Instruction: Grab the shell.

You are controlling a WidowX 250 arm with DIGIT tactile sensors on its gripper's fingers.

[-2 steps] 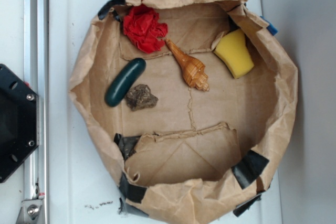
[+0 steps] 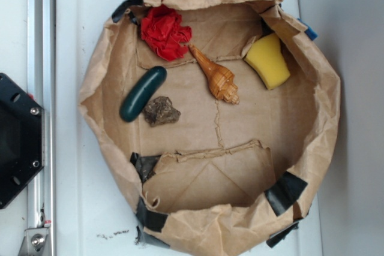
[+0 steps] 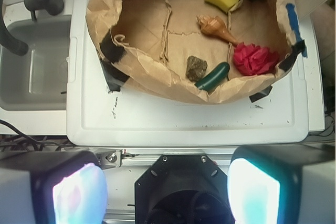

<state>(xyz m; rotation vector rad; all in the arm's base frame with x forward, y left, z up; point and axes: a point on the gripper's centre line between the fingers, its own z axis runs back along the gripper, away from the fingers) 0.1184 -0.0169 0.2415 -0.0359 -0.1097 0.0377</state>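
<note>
Between the exterior view of 0.4 s ago and the present one, no change is detected: every object is found at the same spot, so the approach is judged not yet begun and the shell untouched.

In the wrist view the gripper (image 3: pixel 167 192) is seen well back from the paper bag tray (image 2: pixel 324 106), over the robot base; its 2 pads (image 3: pixel 79 192) are spread wide apart and nothing is held between them.

From left to right in the exterior view, the following are counted inside the tray: 1 green pickle-shaped thing (image 2: pixel 143 93) at 9 o'clock, 1 dark rock (image 2: pixel 161 111) just beside it, 1 crumpled red cloth (image 2: pixel 165 32) at 11 o'clock, 1 shell (image 2: pixel 216 75) near the centre, spire pointed toward 11 o'clock and nearly touching the cloth, and 1 yellow sponge (image 2: pixel 267 60) at 2 o'clock.
</note>
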